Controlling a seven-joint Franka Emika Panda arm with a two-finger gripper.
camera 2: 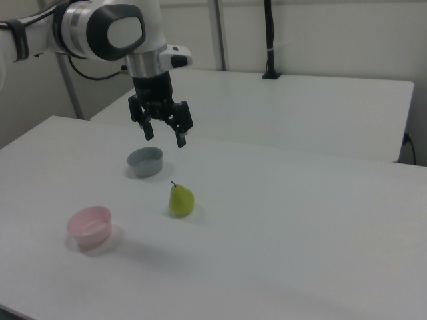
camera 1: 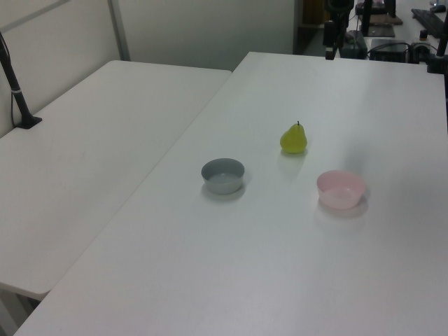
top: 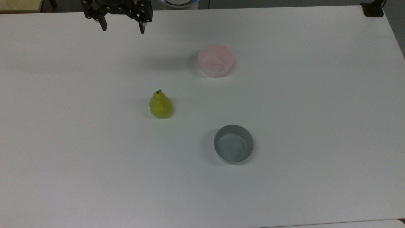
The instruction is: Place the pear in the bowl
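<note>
Gripper [top: 122, 28] hangs in the air, fingers spread wide, holding nothing. Pear [top: 160, 105] stands upright on the surface [top: 316, 110], pink bowl [top: 215, 60] at its 1 o'clock in the top view.

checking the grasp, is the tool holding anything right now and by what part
Nothing is held. The tool hangs open in the air, and the pear stands untouched on the table.

in the top view, the pear [top: 161, 105] stands left of the bowl [top: 215, 60] and grey bowl [top: 233, 143].
</note>
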